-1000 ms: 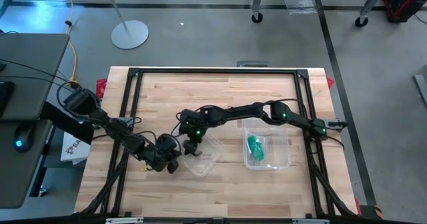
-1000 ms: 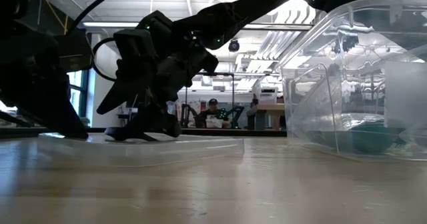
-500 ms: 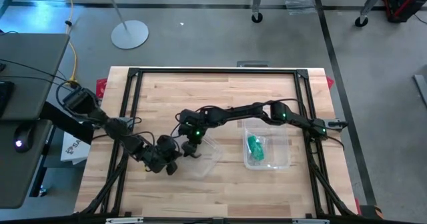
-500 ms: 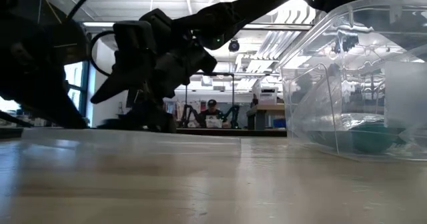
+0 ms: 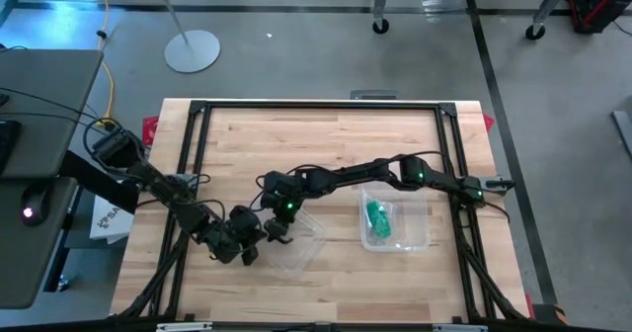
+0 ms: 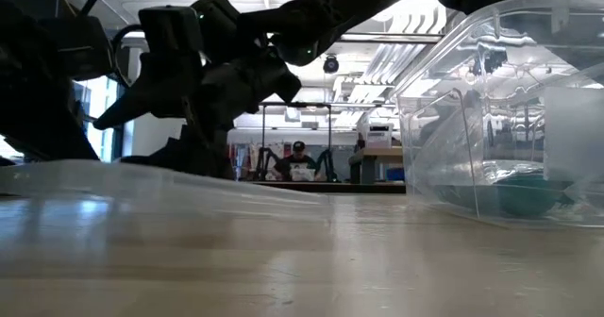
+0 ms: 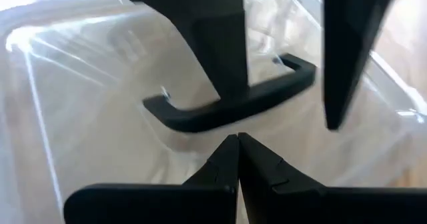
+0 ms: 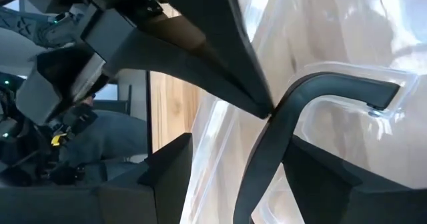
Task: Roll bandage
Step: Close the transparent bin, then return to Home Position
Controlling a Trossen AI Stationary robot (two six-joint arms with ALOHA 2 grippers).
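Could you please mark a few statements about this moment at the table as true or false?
1. The green bandage lies inside the clear box. True.
2. The right gripper holds the bandage. False: it is at the clear lid, its fingers either side of the black handle.
3. The lid sits on the box. False: it lies on the table apart from the box, on the left arm's side.
4. The left gripper is wide open. False: its fingertips meet.
5. A person shows in the room beyond the table. True.
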